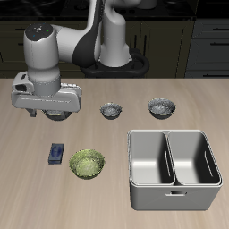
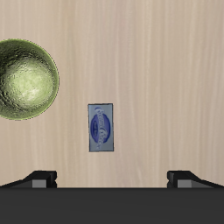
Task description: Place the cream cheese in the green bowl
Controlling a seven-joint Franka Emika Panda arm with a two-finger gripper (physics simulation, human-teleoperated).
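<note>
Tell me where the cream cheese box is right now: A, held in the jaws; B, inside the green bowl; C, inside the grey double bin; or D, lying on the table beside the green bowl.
D. The cream cheese lies flat on the bare wood next to the green bowl, apart from it, and the wrist view shows the box on the table with the jaws open above it.

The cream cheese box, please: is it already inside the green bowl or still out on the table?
Out. The cream cheese lies flat on the table, beside the green bowl and apart from it; the bowl holds nothing.
</note>
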